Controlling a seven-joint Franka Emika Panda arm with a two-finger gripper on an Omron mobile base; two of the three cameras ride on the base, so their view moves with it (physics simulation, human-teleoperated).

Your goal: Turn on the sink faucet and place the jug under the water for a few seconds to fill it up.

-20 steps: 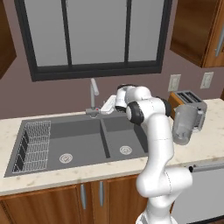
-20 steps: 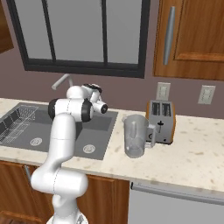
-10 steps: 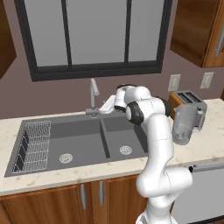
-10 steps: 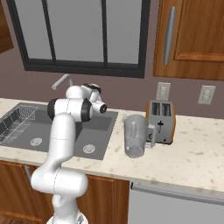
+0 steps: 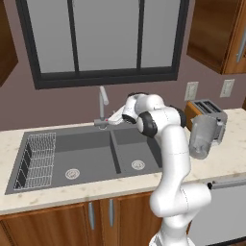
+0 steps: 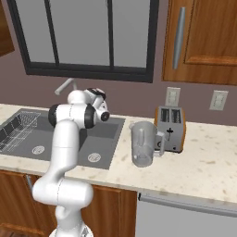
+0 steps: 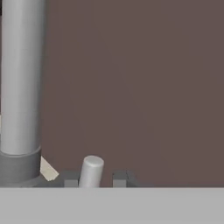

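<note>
I have the hand (image 7: 95,178) reached out to the base of the sink faucet (image 5: 103,106) at the back of the sink (image 5: 91,153), and in the hand view a small pale lever (image 7: 91,171) stands between the two dark fingertips, with the faucet's thick upright column just to its left. The jaws stand open around that lever, with a clear gap between it and the right fingertip at the bottom edge of the hand view. No stream falls from the spout in either base view, so I take the faucet to be off and the step in hand to be the first one: turning on the water. The jug (image 6: 142,143) stands untouched on the counter (image 6: 194,162), just beside the toaster (image 6: 171,128) and well apart from the sink's right basin. The next move calls for closing the jaws on the lever and swinging it while keeping the grip snug, since the lever is short and could slip out from between the tips. After that I would have to let go, pull back clear of the spout, and travel across to the jug's handle.
</note>
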